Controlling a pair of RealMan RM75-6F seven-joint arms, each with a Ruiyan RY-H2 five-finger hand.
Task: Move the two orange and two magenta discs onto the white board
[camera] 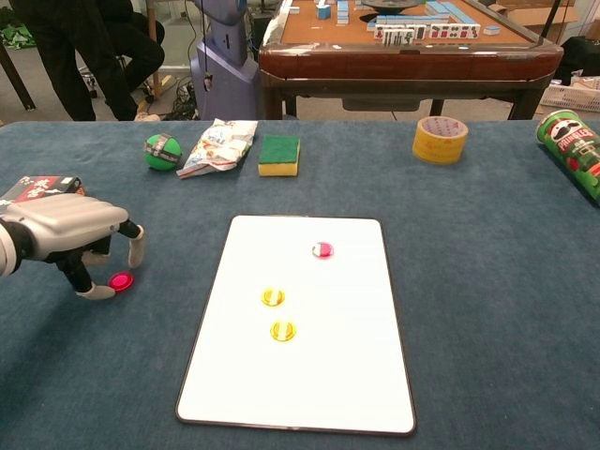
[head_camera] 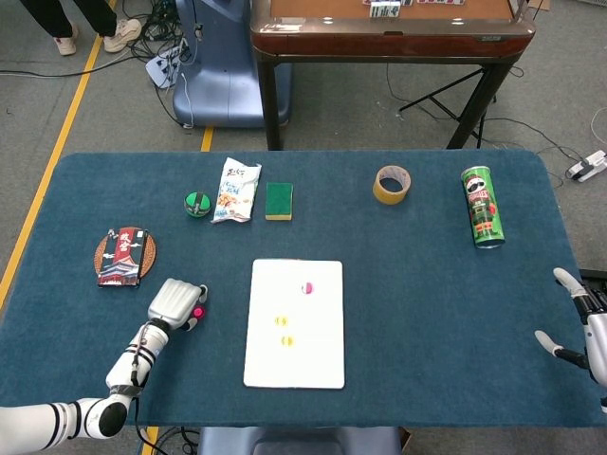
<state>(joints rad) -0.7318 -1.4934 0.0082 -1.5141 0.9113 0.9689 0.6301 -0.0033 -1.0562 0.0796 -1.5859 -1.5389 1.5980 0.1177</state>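
The white board [head_camera: 294, 365] [camera: 300, 384] lies at the table's centre front. On it sit two orange discs [camera: 273, 297] [camera: 282, 330] and one magenta disc [camera: 322, 250], also seen in the head view as orange [head_camera: 281, 321] [head_camera: 287, 340] and magenta [head_camera: 306, 287]. A second magenta disc [camera: 120, 279] [head_camera: 198, 311] lies on the blue cloth left of the board. My left hand [camera: 66, 230] [head_camera: 175, 301] hovers over it, thumb tip on the cloth just beside it and a finger hanging above; the disc is not lifted. My right hand [head_camera: 580, 327] is held up at the far right edge, fingers apart, holding nothing.
Along the back stand a green ball [head_camera: 197, 204], a snack bag [head_camera: 235, 190], a green sponge [head_camera: 279, 201], a yellow tape roll [head_camera: 392, 184] and a lying green can [head_camera: 484, 207]. A round coaster with a packet [head_camera: 123, 256] sits behind my left hand.
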